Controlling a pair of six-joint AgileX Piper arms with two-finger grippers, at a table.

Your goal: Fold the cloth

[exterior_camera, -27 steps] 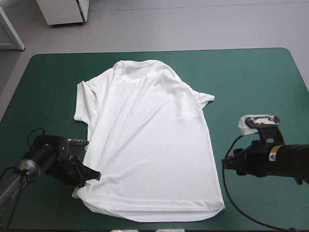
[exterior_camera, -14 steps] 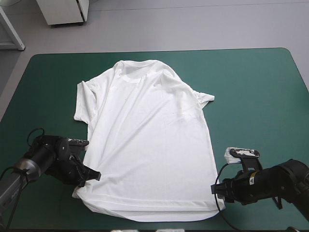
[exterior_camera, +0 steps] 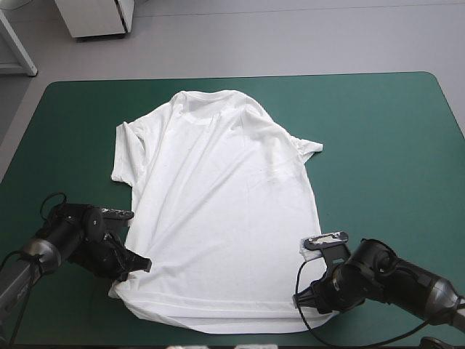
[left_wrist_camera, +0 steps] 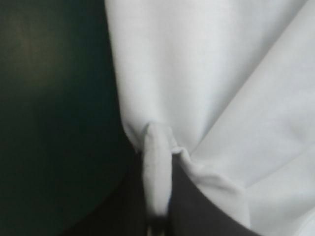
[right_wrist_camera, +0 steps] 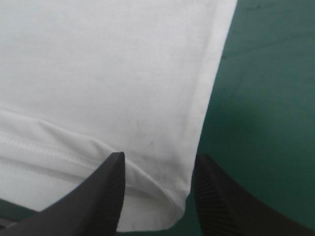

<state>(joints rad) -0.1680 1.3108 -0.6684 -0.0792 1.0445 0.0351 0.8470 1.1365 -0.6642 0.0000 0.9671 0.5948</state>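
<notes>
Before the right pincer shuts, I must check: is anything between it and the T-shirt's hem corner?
Nothing visible is. The right pincer stands open, with the hem corner of the T-shirt directly between its fingers.

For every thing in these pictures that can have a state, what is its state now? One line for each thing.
T-shirt: spread flat on the table, collar toward the far edge, not yet folded.
Left gripper: shut on the T-shirt, a pinch of cloth at the hem's left corner between its fingers.
Right gripper: open, its fingers on either side of the hem's right corner.
</notes>
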